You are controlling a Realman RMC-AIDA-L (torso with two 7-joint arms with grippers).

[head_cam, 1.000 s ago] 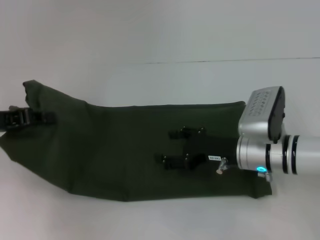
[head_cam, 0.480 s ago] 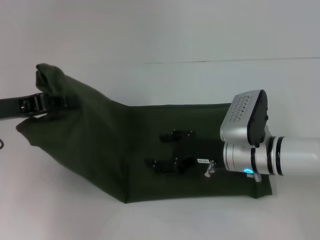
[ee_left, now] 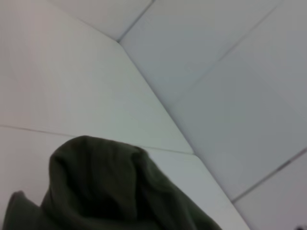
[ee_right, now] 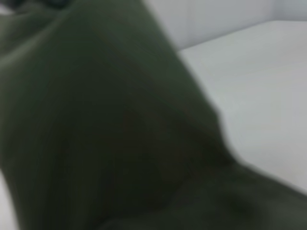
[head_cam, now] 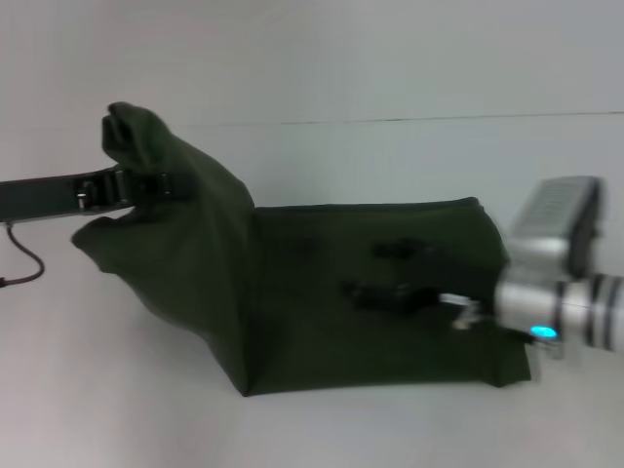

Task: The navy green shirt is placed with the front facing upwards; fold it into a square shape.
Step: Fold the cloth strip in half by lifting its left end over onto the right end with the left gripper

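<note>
your navy green shirt (head_cam: 370, 292) lies folded on the white table (head_cam: 322, 78), its 9 o'clock end lifted off the surface. your left gripper (head_cam: 146, 185) is clamped on that raised, bunched end. your right gripper (head_cam: 390, 278) sits over the flat part toward 3 o'clock; its fingers are open.

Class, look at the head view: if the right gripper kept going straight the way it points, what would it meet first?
The right gripper points toward the robot's left, over the flat shirt. It would probably first meet the flat shirt just ahead of it, though depth is unclear.
</note>
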